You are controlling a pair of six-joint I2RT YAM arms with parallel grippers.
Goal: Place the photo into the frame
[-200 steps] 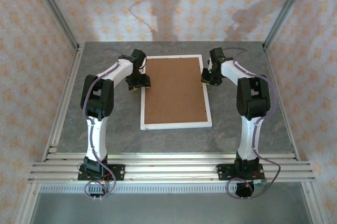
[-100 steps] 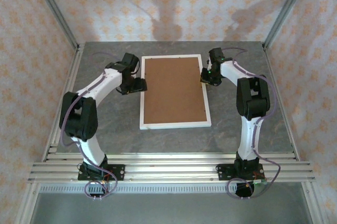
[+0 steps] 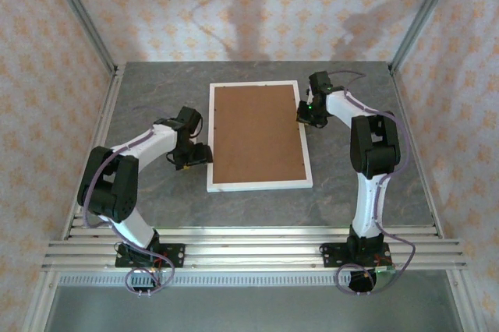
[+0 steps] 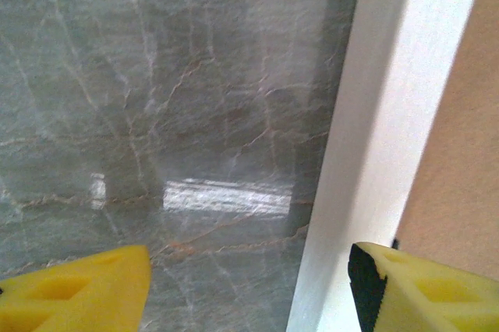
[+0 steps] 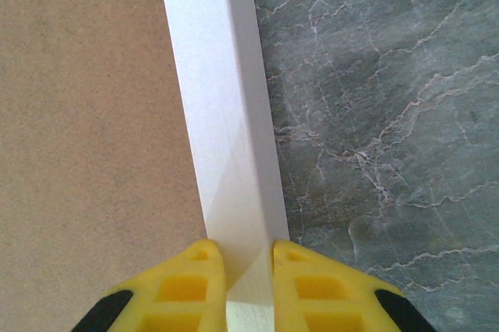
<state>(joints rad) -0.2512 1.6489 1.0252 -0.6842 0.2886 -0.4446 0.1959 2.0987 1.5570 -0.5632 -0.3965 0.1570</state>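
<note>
The white frame (image 3: 260, 185) lies flat in the middle of the table, and a plain brown backing board (image 3: 257, 133) fills its opening. The blue-teal photo is out of view. My right gripper (image 3: 304, 116) is shut on the frame's right rail near the far corner; in the right wrist view the yellow fingers (image 5: 195, 285) pinch the white rail (image 5: 222, 98) from both sides. My left gripper (image 3: 201, 154) stands open beside the frame's left rail. In the left wrist view one fingertip sits over the table and the other (image 4: 425, 293) over the rail (image 4: 382, 137).
The grey marbled table (image 3: 156, 192) runs wide around the frame on all sides. Aluminium posts and patterned walls enclose it, and the arm bases sit on rails along the near edge.
My left arm has drawn back along the frame's left edge, from about mid-length towards the near corner. The right gripper and the frame have stayed put.
</note>
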